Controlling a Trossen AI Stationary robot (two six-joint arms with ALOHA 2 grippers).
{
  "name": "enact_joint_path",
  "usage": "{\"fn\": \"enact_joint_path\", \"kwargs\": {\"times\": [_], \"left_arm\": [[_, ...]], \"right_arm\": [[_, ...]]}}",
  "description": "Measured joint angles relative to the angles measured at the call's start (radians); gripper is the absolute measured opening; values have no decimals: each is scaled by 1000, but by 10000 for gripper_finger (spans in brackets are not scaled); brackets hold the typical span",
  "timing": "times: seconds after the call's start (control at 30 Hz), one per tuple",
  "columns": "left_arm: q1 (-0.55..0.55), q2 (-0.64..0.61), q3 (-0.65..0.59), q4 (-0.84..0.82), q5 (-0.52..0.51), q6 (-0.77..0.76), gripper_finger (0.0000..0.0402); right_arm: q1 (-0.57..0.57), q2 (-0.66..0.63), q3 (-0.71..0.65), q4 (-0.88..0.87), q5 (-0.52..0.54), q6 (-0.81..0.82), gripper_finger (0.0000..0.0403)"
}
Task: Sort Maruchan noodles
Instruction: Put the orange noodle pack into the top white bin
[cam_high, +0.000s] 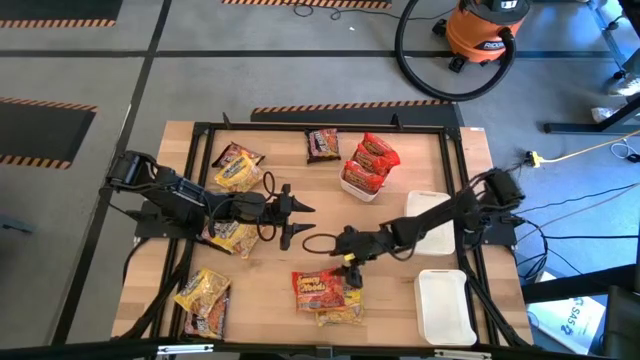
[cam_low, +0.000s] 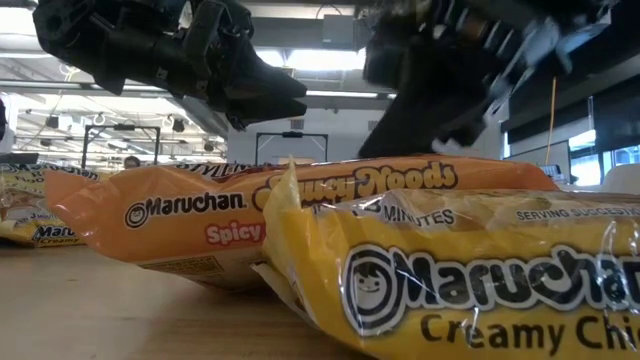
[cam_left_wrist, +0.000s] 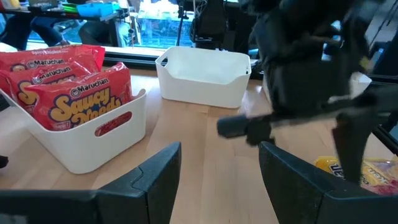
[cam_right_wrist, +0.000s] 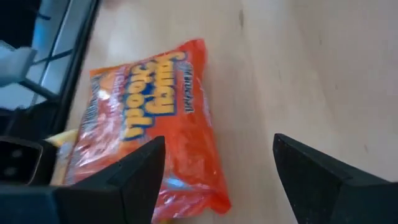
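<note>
A red Maruchan packet (cam_high: 318, 288) lies flat near the table's front edge, overlapping a yellow packet (cam_high: 340, 315). My right gripper (cam_right_wrist: 221, 180) hovers open just above and beside the red packet (cam_right_wrist: 149, 124), slanting down toward the near edge. It touches nothing. My left gripper (cam_high: 296, 221) waits open and level over the table's middle, with nothing between its fingers (cam_left_wrist: 217, 180). More yellow packets lie at the far left (cam_high: 238, 168), under the left arm (cam_high: 232, 236) and at the near left (cam_high: 205, 300). A brown packet (cam_high: 322, 145) lies at the far edge.
A white tray (cam_high: 356, 187) at the far middle holds several red packets (cam_left_wrist: 68, 93). Two empty white trays stand at the right (cam_high: 430, 222) and the near right (cam_high: 445, 305). A black frame (cam_high: 300, 128) runs round the table. Bare wood lies between the two arms.
</note>
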Motion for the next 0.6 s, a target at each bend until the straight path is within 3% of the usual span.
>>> {"fn": "enact_joint_path", "kwargs": {"times": [0.27,0.47,0.6], "left_arm": [[0,0,0,36,0,0,209],[0,0,0,66,-20,-56,209],[-2,-7,0,52,133,-75,209]], "right_arm": [[-17,108,49,-1,-138,75,273],[-16,119,53,-4,-197,78,273],[-23,110,53,-9,-197,73,273]]}}
